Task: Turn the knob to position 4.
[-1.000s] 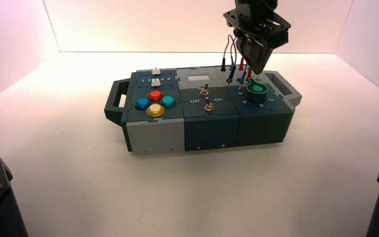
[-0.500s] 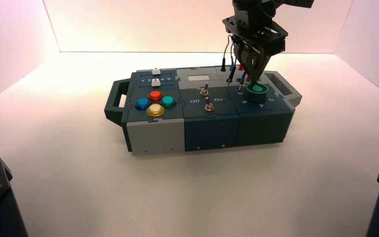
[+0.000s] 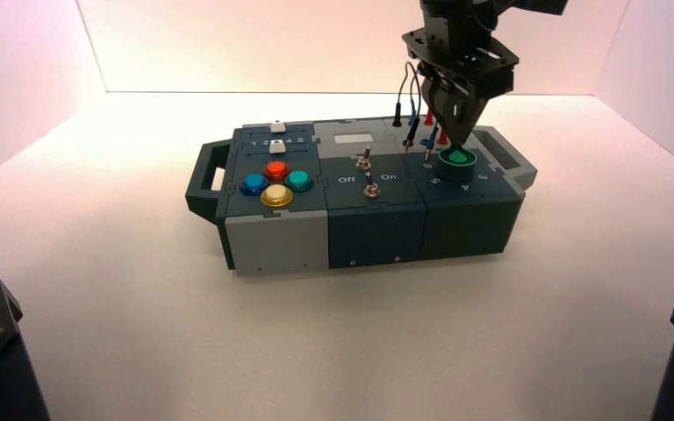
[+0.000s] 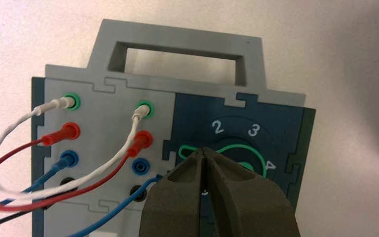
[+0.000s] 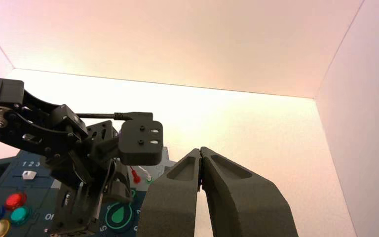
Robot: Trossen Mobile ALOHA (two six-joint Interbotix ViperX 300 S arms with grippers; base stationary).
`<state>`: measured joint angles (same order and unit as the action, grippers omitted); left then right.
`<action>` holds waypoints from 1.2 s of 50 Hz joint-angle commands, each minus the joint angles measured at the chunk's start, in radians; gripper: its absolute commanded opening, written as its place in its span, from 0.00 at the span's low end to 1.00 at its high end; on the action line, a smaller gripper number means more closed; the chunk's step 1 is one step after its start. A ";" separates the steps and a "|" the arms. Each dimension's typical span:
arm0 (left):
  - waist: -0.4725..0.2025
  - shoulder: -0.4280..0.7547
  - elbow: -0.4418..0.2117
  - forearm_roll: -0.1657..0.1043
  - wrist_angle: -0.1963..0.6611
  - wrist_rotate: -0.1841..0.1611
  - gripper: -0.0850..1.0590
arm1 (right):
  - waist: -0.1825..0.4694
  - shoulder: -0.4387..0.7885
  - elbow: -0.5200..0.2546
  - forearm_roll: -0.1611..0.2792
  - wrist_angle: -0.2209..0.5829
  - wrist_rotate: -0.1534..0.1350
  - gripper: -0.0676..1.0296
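L gripper (image 4: 203,154) is held directly over the knob (image 4: 237,152) at the box's (image 3: 369,219) right end, jaws pressed together and clamped on nothing. The knob's pointer tip is seen beyond the 2, on the side away from the 4 (image 4: 270,166), so the turn is judged not done yet. Regrip & rotation are left. R gripper (image 5: 201,153) is parked well off the knob, jaws together.

- Left arm reaches in from above, wrist tipped so the left gripper (image 3: 456,140) points straight down; in its own wrist view the left gripper (image 4: 205,154) has its fingers pressed together at the tips.
- Right gripper (image 5: 200,152) is held up and back, fingers closed too, nothing between them.
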<state>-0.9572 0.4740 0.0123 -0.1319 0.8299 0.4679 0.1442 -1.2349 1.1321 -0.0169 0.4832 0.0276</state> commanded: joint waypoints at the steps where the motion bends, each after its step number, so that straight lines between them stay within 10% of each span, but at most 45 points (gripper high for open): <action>1: -0.005 -0.011 -0.025 0.000 0.005 0.006 0.05 | -0.008 0.014 -0.015 0.000 -0.009 0.005 0.04; 60: -0.077 0.015 0.015 -0.002 0.035 0.012 0.05 | -0.008 0.014 -0.014 0.002 -0.006 0.005 0.04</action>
<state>-1.0216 0.4924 0.0077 -0.1365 0.8514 0.4740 0.1442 -1.2349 1.1321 -0.0169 0.4832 0.0276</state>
